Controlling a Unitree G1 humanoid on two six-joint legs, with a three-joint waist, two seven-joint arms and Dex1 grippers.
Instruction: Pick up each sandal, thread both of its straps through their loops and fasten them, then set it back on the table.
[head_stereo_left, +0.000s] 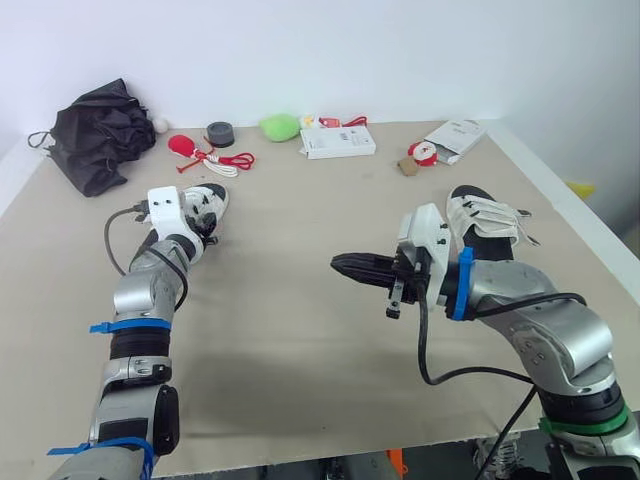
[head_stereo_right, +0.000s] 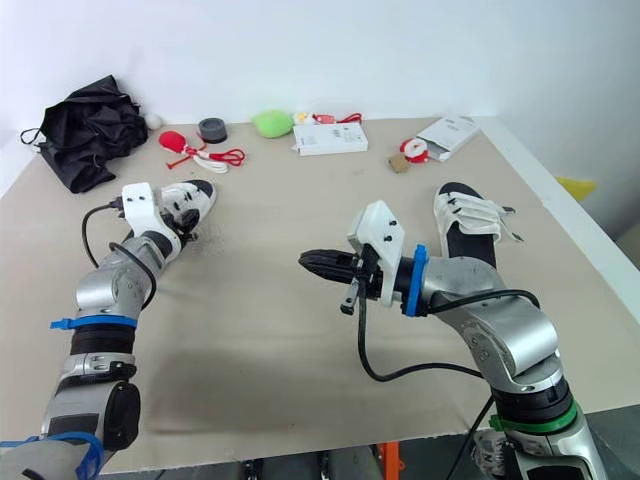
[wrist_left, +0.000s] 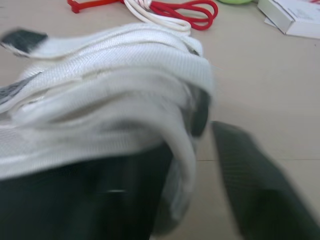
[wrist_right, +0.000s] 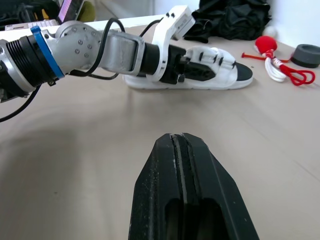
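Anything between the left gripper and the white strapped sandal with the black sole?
Nothing visible. The left gripper is right at the straps of the white strapped sandal with the black sole. The red-and-white cord lies beyond the sandal's toe, apart from both.

My left arm (head_stereo_left: 140, 300) stretches forward and a little inward, elbow nearly straight, the wrist angled down so that my left gripper (head_stereo_left: 205, 222) sits low at the far end of the reach. The left wrist view is too blurred for me to judge how that gripper is set. My right arm (head_stereo_left: 540, 320) is bent sharply at the elbow, the forearm swung across towards my left and held level. My right gripper (head_stereo_left: 342, 265) points sideways at the end of it, its two fingers (wrist_right: 165, 190) pressed flat together with nothing between them.
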